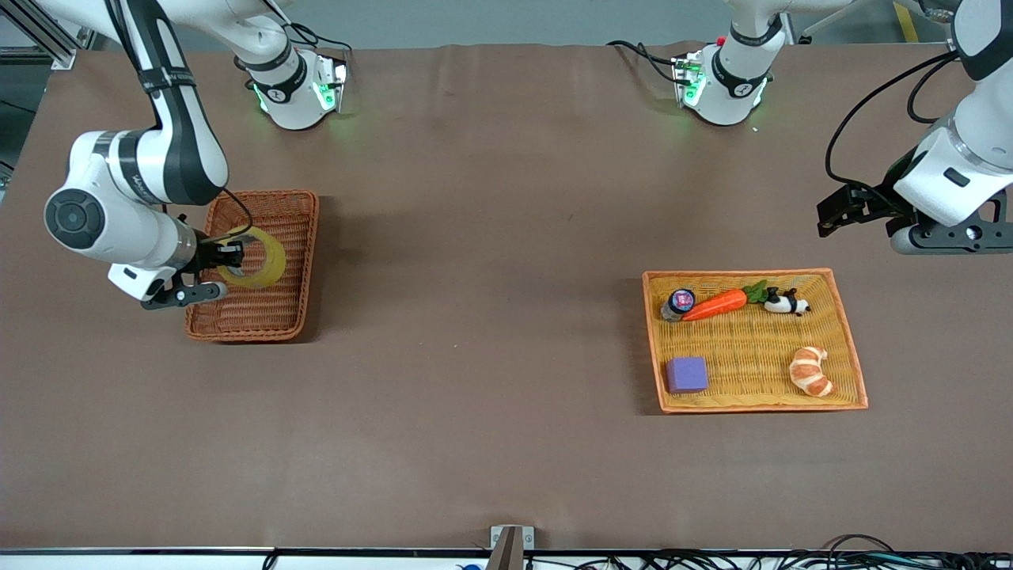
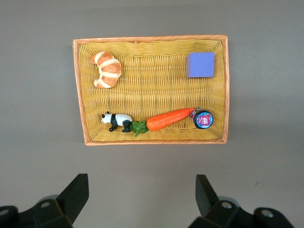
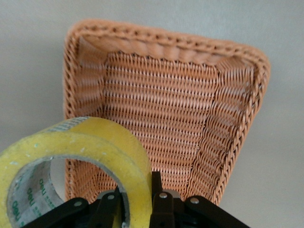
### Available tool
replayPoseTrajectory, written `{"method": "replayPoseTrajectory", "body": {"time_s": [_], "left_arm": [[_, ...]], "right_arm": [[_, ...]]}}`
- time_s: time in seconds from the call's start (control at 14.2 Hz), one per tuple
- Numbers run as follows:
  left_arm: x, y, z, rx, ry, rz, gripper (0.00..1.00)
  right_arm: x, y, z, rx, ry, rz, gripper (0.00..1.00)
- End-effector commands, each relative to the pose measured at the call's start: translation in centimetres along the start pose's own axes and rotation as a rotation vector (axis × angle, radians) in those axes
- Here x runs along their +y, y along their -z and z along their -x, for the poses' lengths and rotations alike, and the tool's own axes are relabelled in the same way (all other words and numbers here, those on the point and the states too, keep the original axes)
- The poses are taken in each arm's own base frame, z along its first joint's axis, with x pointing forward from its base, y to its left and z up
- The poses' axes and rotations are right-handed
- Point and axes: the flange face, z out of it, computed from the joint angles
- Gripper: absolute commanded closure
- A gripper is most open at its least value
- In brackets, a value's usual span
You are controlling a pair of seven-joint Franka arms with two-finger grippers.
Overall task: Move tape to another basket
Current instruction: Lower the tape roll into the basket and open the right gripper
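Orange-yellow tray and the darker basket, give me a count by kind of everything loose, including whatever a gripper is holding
Food-shaped items: 2, carrot and croissant
Toy animals: 1, panda
Blocks: 1, purple cube
Small round-lidded containers: 1, jar
Tape rolls: 1, tape, held by the right gripper over the basket
Total: 6

You've got the yellowish tape (image 1: 255, 259) tilted on edge over the basket (image 1: 273, 313) — reddish-brown wicker, at the right arm's end of the table.

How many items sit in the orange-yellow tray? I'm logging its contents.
5, none seemingly hidden: small jar, carrot and panda along the edge farther from the front camera; purple block and croissant nearer.
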Motion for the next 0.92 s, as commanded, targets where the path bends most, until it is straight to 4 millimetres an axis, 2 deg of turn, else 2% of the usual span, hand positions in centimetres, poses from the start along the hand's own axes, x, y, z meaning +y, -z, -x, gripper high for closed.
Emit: {"method": "replayPoseTrajectory", "body": {"time_s": [0.0,0.07,0.14,0.28,0.35,0.49,0.7,0.78,0.85], "left_arm": [[-0.1,0.0,-0.2,0.011,0.002,-0.019,0.01],[0.0,0.0,-0.2,0.011,0.001,-0.019,0.01],[-0.1,0.0,-0.2,0.011,0.002,-0.019,0.01],[0.0,0.0,-0.3,0.009,0.001,-0.019,0.01],[-0.1,0.0,-0.2,0.011,0.002,-0.019,0.01],[-0.1,0.0,-0.3,0.009,0.002,-0.019,0.01],[-0.1,0.0,-0.3,0.009,0.002,-0.019,0.01],[-0.1,0.0,-0.3,0.009,0.002,-0.019,0.01],[-0.2,0.0,-0.3,0.009,0.004,-0.019,0.01]], "right_arm": [[0.7,-2.8,1.4,0.042,0.005,0.010,1.00],[0.7,-4.5,2.1,0.039,0.003,0.008,0.99],[0.6,-5.1,2.3,0.033,0.005,0.007,0.99],[2.0,-5.8,2.9,0.018,0.015,-0.002,0.98],[2.8,-7.5,3.5,-0.003,0.011,-0.008,0.98],[3.3,-9.6,3.8,-0.004,-0.001,-0.003,0.96],[3.5,-11.3,3.2,0.000,-0.004,0.008,0.89],[3.4,-11.4,3.1,0.001,-0.004,0.010,0.70],[3.4,-11.3,3.0,0.003,-0.008,0.009,0.31]]}}
